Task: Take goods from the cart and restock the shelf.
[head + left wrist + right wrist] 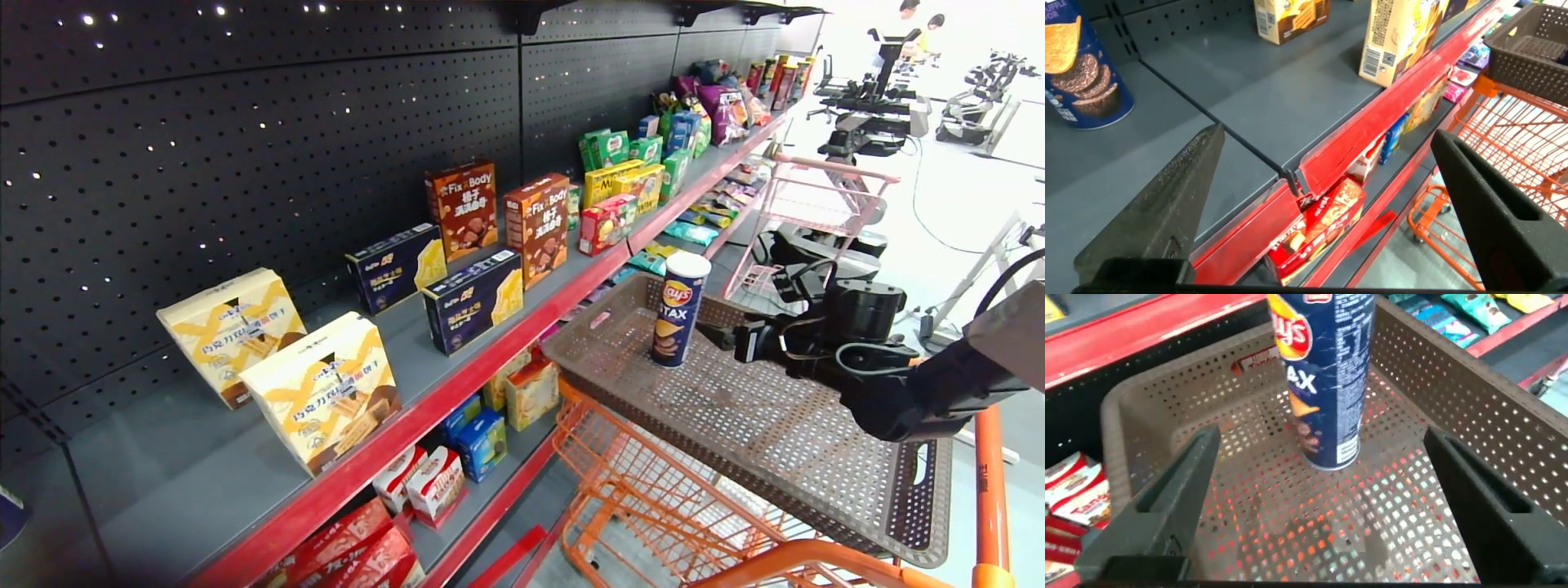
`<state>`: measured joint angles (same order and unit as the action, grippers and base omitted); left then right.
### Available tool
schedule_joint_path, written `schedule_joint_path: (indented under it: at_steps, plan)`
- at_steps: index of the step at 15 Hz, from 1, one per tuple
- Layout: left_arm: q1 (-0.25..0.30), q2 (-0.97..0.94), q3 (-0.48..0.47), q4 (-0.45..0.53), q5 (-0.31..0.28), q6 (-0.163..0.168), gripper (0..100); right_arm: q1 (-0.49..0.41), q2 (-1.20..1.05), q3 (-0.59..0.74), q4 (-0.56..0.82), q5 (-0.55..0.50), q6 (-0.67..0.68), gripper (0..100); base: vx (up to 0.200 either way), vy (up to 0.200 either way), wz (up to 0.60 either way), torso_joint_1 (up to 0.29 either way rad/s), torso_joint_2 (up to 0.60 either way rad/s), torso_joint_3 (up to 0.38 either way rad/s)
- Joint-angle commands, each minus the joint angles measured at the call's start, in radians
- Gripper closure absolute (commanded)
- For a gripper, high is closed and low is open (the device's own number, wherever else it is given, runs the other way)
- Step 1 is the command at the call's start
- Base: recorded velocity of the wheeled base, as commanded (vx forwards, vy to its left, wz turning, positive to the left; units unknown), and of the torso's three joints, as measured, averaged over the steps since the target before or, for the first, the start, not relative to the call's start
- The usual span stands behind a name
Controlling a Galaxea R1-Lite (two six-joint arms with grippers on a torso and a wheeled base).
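Chips can (679, 310) stood straight up in the brown basket (784, 441) on top of the orange cart (620, 474). The right gripper (727, 336) was near it, on the side away from the shelf (204, 474). Its fingers were spread wide and pointed at the can. The can's long side ran up and down, so the fingers could likely close on it from the side. The left gripper (1327, 139) hung over the shelf, well apart, fingers wide too, holding nothing.
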<state>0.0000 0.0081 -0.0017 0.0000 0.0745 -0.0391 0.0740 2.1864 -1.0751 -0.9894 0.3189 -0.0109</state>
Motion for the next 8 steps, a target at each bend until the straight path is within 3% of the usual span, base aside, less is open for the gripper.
schedule_joint_path:
  at_steps: [1,8]
  plan:
    - [0.000,0.001,0.000,0.000,0.001,-0.001,0,0.003,0.059,-0.062,0.001,0.000,-0.001,0,0.000,0.000,0.00,0.000,0.00,0.000]
    - [0.000,0.001,0.000,0.000,0.001,-0.001,0,-0.002,0.141,-0.167,0.006,0.063,0.000,0,0.000,0.000,0.00,0.000,0.00,0.000]
